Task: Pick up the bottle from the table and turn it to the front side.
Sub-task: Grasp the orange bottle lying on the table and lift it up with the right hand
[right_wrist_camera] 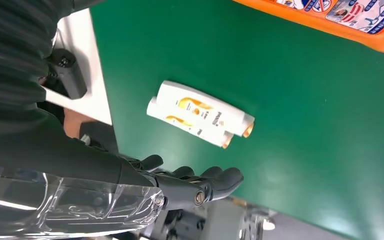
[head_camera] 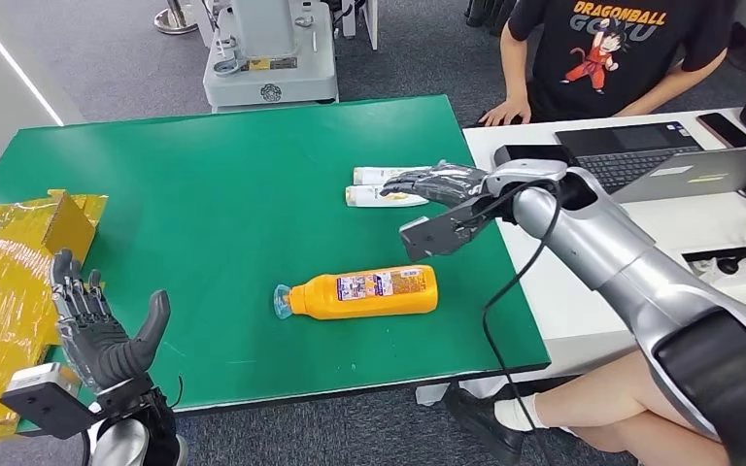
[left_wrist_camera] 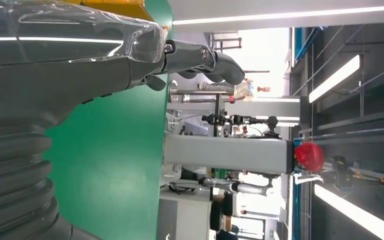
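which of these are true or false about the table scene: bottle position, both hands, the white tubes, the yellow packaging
1. The orange bottle lies on its side on the green table. True.
2. The right hand holds the orange bottle. False: it hovers open near the white tubes, apart from the bottle.
3. The left hand is open and holds nothing. True.
4. The white tubes stand upright. False: they lie flat, side by side.
5. The yellow packaging sits by the left hand. True.

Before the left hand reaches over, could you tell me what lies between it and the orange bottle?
Only bare green mat lies between the left hand and the orange bottle, as the head view shows.
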`<move>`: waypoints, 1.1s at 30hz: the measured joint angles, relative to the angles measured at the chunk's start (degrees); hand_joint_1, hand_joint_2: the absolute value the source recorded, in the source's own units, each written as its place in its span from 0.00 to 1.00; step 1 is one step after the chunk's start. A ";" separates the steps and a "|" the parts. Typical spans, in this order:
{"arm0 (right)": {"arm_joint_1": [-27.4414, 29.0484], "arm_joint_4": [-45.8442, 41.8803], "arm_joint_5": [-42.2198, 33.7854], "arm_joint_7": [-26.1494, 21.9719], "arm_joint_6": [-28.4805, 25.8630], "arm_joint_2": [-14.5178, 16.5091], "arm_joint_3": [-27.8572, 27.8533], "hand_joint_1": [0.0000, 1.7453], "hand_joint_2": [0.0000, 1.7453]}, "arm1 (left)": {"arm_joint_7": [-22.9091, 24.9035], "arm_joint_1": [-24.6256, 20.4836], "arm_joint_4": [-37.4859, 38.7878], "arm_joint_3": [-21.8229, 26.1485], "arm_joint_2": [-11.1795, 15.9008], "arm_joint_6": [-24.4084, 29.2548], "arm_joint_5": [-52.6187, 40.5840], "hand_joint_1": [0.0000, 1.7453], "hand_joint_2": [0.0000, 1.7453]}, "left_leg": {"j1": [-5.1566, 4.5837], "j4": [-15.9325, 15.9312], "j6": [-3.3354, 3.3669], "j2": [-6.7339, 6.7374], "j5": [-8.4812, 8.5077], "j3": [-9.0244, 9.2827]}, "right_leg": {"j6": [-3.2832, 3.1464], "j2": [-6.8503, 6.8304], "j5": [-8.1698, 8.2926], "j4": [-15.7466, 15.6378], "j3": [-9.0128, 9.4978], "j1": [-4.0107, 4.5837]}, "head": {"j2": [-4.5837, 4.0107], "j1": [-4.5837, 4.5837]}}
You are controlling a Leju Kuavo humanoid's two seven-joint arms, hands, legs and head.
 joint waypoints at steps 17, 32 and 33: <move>-4.38 21.08 -4.74 1.39 -5.30 11.59 15.99 0.00 1.00 | 0.00 0.79 -0.61 -0.52 0.05 1.80 0.57 0.00 1.00 | -0.01 0.00 -0.01 -0.09 0.00 -0.01 | 0.02 -0.03 -0.04 -0.05 -0.02 -0.01 | 0.00 0.01; -3.07 25.33 -6.11 5.50 -5.97 12.22 21.06 0.00 1.00 | 0.00 0.74 -0.61 -1.64 0.22 3.94 1.96 0.00 1.00 | 0.01 0.01 0.00 -0.04 -0.02 0.01 | 0.02 0.01 -0.04 -0.06 -0.02 -0.01 | 0.00 -0.01; -2.90 25.49 -6.24 5.50 -5.97 12.24 21.19 0.00 1.00 | 0.00 0.74 -0.61 -1.71 0.22 3.93 1.96 0.00 1.00 | 0.01 0.00 0.00 -0.03 -0.01 0.01 | 0.02 0.01 -0.04 -0.06 -0.02 0.00 | 0.00 -0.01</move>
